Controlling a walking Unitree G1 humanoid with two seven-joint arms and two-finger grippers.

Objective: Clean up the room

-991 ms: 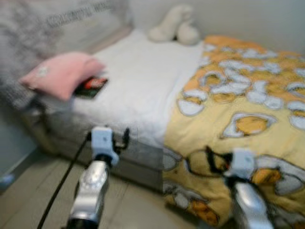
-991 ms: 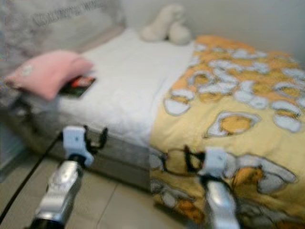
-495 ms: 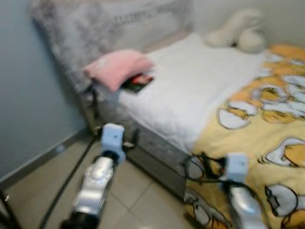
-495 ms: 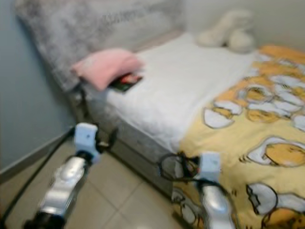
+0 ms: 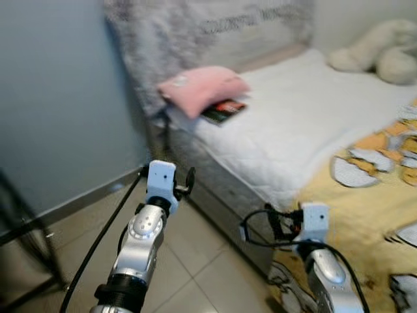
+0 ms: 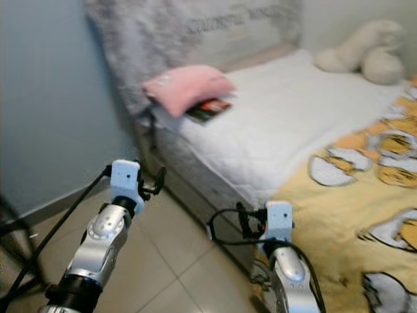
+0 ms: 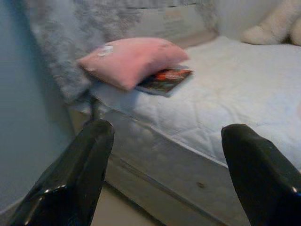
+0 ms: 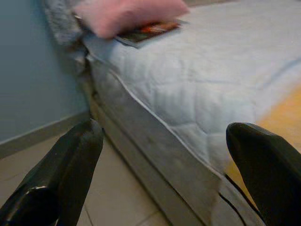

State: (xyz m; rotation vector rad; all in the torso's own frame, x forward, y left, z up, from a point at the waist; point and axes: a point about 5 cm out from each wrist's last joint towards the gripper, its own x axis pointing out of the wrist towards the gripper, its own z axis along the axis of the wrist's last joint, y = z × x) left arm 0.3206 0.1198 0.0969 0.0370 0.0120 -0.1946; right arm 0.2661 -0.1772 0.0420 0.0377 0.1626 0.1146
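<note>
Swinging leftward over the last second, the head camera brought the blue wall (image 5: 58, 98) and floor into view, sliding the yellow blanket (image 5: 365, 195) toward the frame's edge. Both grippers hung empty, fingers spread. A magazine (image 7: 163, 80) lay ahead of the left gripper (image 7: 164, 179), half under the pink pillow (image 7: 134, 59), its long axis angled toward the mattress edge. That arm seemed nearer than the right gripper (image 8: 160, 174).
</note>
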